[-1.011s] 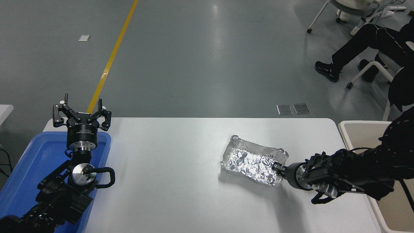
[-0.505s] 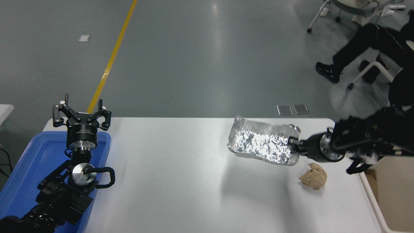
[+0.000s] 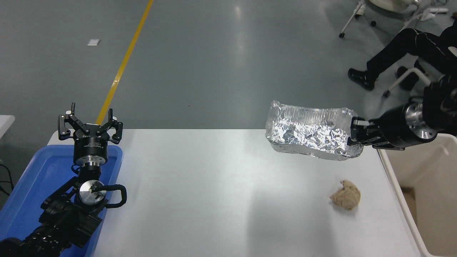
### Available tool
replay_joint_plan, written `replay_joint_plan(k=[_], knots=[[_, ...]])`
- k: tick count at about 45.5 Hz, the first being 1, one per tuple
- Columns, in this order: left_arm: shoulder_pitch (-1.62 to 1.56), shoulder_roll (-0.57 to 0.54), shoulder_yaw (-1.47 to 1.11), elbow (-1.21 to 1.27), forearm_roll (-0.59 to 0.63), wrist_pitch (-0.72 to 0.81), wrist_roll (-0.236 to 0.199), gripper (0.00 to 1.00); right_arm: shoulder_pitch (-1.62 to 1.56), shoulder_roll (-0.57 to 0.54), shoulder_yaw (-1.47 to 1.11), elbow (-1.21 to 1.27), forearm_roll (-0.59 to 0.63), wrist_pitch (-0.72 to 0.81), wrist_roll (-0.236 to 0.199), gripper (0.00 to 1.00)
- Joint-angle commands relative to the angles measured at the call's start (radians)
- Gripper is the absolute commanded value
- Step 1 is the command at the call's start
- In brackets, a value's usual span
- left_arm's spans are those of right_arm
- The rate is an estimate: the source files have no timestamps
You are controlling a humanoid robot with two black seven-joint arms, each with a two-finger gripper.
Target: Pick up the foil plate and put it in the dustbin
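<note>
1. Fingers of the right gripper [image 3: 354, 131] are clamped on the right-hand rim of the foil plate [image 3: 310, 134], which hangs in the air above the counter's [image 3: 214, 185] far right corner.
2. Dustbin [image 3: 428, 200] stands just beside the counter's right edge, below the right arm.
3. Paper ball [image 3: 345, 195], brown and crumpled, lies on the counter near the dustbin.
4. Left gripper [image 3: 90, 125] sits parked over the blue tray [image 3: 32, 185], fingers spread apart.

One foil plate [image 3: 310, 135], one dustbin [image 3: 425, 185], one paper ball [image 3: 345, 195], one blue tray [image 3: 28, 185], two hands.
</note>
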Motion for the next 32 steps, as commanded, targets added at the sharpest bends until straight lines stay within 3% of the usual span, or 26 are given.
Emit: replay_joint_plan(k=[1, 18, 32], knots=[[0.000, 0.000, 0.000, 0.000, 0.000, 0.000, 0.000, 0.99, 0.132, -0.064, -0.018, 0.011, -0.018, 0.113, 0.000, 0.00], [0.000, 0.000, 0.000, 0.000, 0.000, 0.000, 0.000, 0.99, 0.107, -0.075, -0.018, 0.002, -0.053, 0.114, -0.003, 0.00], [0.000, 0.000, 0.000, 0.000, 0.000, 0.000, 0.000, 0.99, -0.339, -0.069, 0.020, -0.269, -0.085, -0.061, -0.003, 0.00]])
